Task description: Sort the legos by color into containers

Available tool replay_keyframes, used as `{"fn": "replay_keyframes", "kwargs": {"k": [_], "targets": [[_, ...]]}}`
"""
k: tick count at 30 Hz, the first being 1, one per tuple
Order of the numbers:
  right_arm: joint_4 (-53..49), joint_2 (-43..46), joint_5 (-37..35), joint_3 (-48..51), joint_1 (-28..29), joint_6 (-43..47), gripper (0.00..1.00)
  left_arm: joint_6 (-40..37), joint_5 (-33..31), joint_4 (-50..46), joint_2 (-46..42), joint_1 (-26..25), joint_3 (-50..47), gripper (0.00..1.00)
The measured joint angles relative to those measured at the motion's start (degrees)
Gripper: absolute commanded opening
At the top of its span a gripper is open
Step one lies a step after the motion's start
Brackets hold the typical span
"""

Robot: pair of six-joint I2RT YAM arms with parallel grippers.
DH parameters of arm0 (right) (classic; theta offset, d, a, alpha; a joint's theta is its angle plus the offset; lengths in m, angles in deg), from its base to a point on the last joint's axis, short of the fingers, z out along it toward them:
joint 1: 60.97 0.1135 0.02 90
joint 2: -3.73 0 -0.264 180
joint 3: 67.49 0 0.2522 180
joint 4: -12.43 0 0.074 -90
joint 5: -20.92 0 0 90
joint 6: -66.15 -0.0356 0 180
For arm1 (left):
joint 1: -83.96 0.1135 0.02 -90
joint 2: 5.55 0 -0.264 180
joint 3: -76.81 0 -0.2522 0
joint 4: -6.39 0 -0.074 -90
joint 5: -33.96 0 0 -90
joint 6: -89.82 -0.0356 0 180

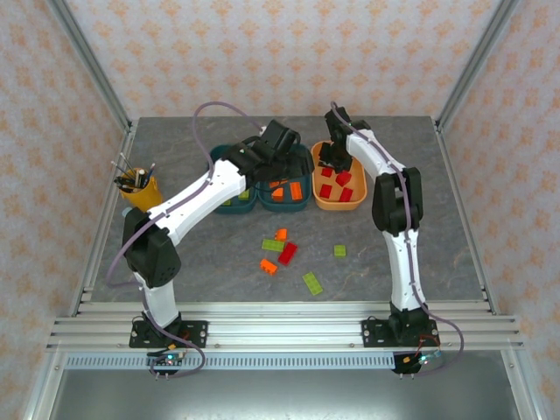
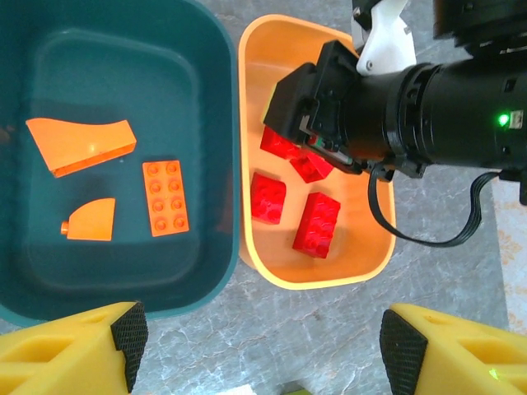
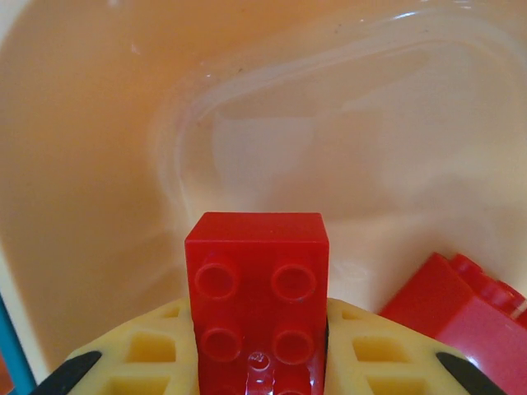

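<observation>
Six loose legos (image 1: 287, 254) lie nearest: three yellow-green, two orange, one red. Beyond stand three trays (image 1: 229, 211). The left gripper (image 2: 263, 337) hangs wide open above them. The middle teal tray (image 2: 107, 82) has three orange pieces (image 2: 165, 197). The right gripper (image 3: 259, 362) pinches a red brick (image 3: 257, 280) inside the orange tray (image 2: 329, 280), near at least three more red bricks (image 2: 317, 224).

LIGHT bright, even, from overhead | SHADOWS faint and soft beneath the arms (image 1: 199, 196) on the counter (image 1: 437, 245) | GLARE pale curved streaks on the floor of the orange tray (image 3: 99, 123), right wrist view | FOCUS top and left wrist views sharp; right wrist view sharp on the red brick (image 3: 257, 280), tray wall beyond soft, washed-out
</observation>
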Motion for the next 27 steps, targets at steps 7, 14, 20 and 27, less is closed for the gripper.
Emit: {"fn": "replay_keyframes", "kwargs": {"k": [7, 14, 20, 27], "targets": [[-2.8, -2.2, -0.2, -3.1, 0.0, -1.3, 0.51, 0.0, 0.0, -1.0, -0.5, 0.0, -1.9, 0.78], [-4.0, -1.6, -0.3, -3.6, 0.1, -1.7, 0.55, 0.1, -0.5, -3.1, -5.9, 0.0, -10.5, 0.77], [-1.6, 11.6, -3.0, 5.1, 2.2, -1.7, 0.55, 5.5, -1.6, -5.6, -13.6, 0.0, -20.2, 0.73], [9.6, 41.6, -3.0, 31.9, 10.5, -1.7, 0.55, 22.5, -0.5, -8.0, -14.3, 0.0, -30.6, 0.7]]}}
